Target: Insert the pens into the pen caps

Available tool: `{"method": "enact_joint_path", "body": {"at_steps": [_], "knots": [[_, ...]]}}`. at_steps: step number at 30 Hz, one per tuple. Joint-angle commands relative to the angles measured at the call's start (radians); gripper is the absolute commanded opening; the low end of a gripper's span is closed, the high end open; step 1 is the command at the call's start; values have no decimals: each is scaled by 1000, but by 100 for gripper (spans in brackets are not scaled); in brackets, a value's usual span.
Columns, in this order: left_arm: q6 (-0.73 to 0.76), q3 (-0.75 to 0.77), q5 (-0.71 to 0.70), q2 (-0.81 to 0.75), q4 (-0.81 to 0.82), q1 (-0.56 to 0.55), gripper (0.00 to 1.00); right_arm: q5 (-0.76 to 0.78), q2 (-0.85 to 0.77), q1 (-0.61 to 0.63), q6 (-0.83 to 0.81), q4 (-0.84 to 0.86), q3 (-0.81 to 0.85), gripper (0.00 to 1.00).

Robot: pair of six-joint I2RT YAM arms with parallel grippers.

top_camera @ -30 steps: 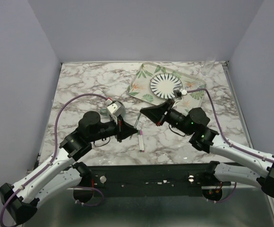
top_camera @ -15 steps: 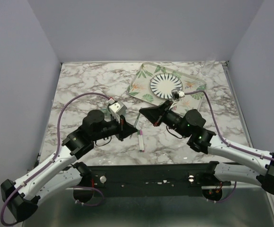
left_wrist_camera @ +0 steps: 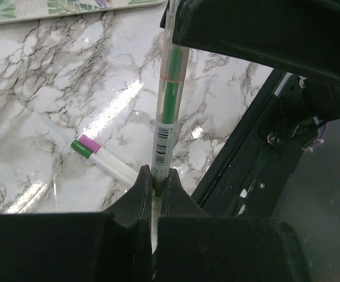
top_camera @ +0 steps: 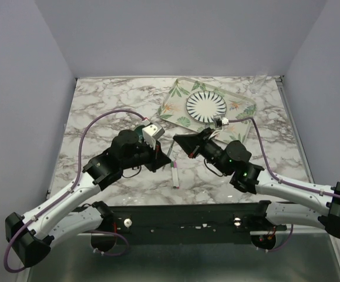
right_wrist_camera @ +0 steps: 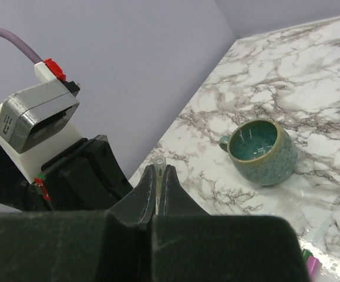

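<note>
My left gripper (left_wrist_camera: 156,173) is shut on a thin clear pen (left_wrist_camera: 168,111) with a green core and a barcode label. The pen runs up from its jaws to my right gripper's black body. In the right wrist view my right gripper (right_wrist_camera: 158,167) is shut on a clear tube end (right_wrist_camera: 157,160), apparently the same pen's far end. In the top view the two grippers (top_camera: 165,157) (top_camera: 177,141) meet tip to tip over the table's front middle. Two white pens lie side by side on the marble, one with a pink-purple cap (left_wrist_camera: 89,141) and one with a green cap (left_wrist_camera: 79,147).
A green cup (right_wrist_camera: 262,150) stands on the marble beyond the right gripper. A leaf-patterned tray (top_camera: 171,98) with a striped plate (top_camera: 206,107) sits at the back. A clear glass (top_camera: 258,84) stands at the back right corner. The black base rail (top_camera: 187,214) runs along the near edge.
My left arm has moved slightly sideways and down, keeping its gripper close to the right gripper's tip. The right gripper has shifted slightly left. The white pens on the table have not moved.
</note>
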Motion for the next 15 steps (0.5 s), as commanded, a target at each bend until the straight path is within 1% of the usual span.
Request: {"method": "enact_joint_path", "body": {"at_steps": [1,5,10,14,15], "knots": [[-7,124,-265,18,300,36,0,-211,46,133,93,-221,-87,1],[-8,142,-275,44,329,59,0,-198,95,167,122,-203,-101,1],[-10,151,-260,67,342,94,0,-192,107,187,139,-196,-92,1],[-10,141,-252,52,339,99,0,-189,104,187,156,-215,-87,1],[-11,125,-231,47,339,99,0,-122,99,187,159,-236,-78,1]]}}
